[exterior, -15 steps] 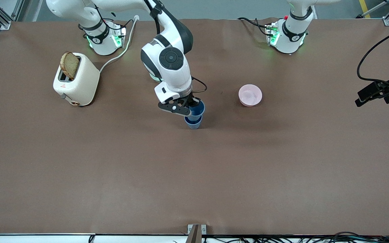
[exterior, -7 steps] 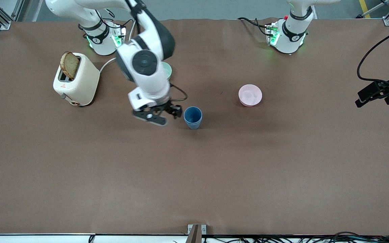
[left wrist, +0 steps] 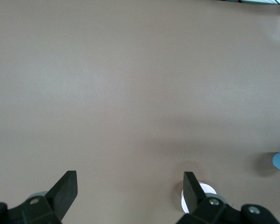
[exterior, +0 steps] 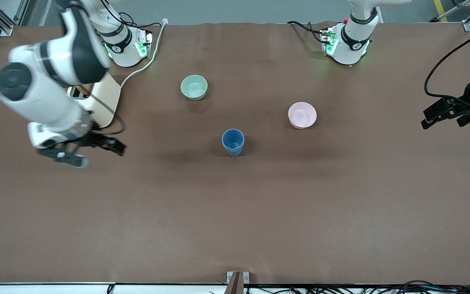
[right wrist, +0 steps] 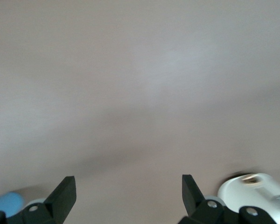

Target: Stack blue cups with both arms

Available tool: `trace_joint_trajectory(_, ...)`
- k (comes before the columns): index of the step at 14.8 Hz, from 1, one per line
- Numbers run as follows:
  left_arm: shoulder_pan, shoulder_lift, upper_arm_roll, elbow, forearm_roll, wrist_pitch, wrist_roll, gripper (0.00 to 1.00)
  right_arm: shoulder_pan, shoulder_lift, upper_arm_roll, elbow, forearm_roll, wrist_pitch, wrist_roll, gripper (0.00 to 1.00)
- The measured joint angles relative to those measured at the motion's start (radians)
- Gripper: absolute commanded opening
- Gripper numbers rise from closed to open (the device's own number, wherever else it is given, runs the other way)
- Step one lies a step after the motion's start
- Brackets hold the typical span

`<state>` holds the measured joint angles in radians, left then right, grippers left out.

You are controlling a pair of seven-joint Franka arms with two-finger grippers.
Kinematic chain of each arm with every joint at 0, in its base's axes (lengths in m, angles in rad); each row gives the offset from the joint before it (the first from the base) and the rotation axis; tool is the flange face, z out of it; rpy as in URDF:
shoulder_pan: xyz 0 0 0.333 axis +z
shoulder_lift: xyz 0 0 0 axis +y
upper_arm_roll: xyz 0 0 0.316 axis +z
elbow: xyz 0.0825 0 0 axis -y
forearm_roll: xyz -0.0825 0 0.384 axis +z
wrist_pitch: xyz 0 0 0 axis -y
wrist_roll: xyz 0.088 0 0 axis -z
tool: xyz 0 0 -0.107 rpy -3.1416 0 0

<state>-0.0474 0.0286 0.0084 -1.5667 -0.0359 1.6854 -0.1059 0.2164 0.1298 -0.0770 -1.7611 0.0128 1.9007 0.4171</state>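
The blue cups (exterior: 233, 142) stand nested as one upright stack near the middle of the table (exterior: 235, 212), nearer the front camera than the pale green bowl (exterior: 194, 87) and the pink bowl (exterior: 302, 115); by this arrangement the stacking appears complete. As thin ribbed plastic tumblers they are judged light and fairly stiff at the rim, springy in the wall, and easy to tip; the ribbing should give some grip, and the tapered fit may bind the two together, so that lifting the upper one could drag the lower one with it. The soundest hold is judged to be a pinch across the rim wall, or across the body below the rim. The right hand (exterior: 80, 153) hangs over bare table toward the right arm's end, beside the toaster (exterior: 96, 100), its fingers (right wrist: 65, 191) spread and holding nothing. The left hand (exterior: 449, 113) waits over the left arm's end of the table, its fingers (left wrist: 65, 186) likewise spread and empty. Open table surrounds the stack on every side, the bowls stand well apart from it, and the broad strip toward the front camera holds nothing visible, while cables crowd the table's edges.
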Motion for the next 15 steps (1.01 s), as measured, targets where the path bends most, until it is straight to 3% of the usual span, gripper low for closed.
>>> trace_joint_trajectory(5,-0.001,0.0,-0.002,0.0,0.021,-0.005,0.0,1.0,-0.189,-0.133,0.001,0.002,0.0,-0.179,-0.282,1.0)
trace_joint_trajectory(9,-0.003,0.001,-0.005,-0.001,0.021,-0.011,-0.005,1.0,-0.207,-0.193,0.006,0.087,0.0,-0.32,-0.329,1.0)
trace_joint_trajectory(15,-0.004,0.001,-0.011,-0.002,0.021,-0.037,-0.007,1.0,-0.207,-0.163,0.017,0.296,0.001,-0.498,-0.33,1.0)
